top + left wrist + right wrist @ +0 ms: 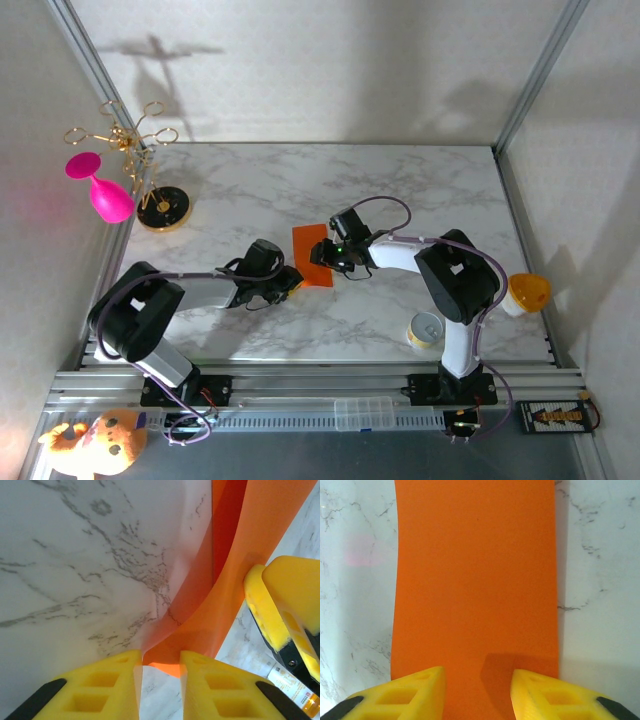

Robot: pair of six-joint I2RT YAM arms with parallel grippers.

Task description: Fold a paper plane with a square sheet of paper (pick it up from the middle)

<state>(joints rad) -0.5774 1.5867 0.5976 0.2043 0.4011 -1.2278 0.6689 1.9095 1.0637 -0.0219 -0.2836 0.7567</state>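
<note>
Editor: Paper first. Where is the square sheet of paper (pixel 312 255)?

Photographer: Between the two tools, on the marble table (pixel 400 190). Seen from the right gripper (pixel 477 672), it runs as a long orange band straight ahead of the fingertips and back between them. The band is wider than the gap they leave.

Editor: Is that gripper clamped?

Photographer: No. Its yellow fingers stand well apart, with paper lying under the gap. Whether the tips press on it, I cannot tell.

Editor: And the left gripper (pixel 161 661)?

Photographer: Jaws narrowly parted, bare marble showing between them. The sheet's near edge, lifted and curled off the table, sits just ahead of its fingertips and rises away up and to the right. One yellow finger of the right gripper stands just beside the paper there.

Editor: Holding anything?

Photographer: Nothing pinched that I can see.
</note>
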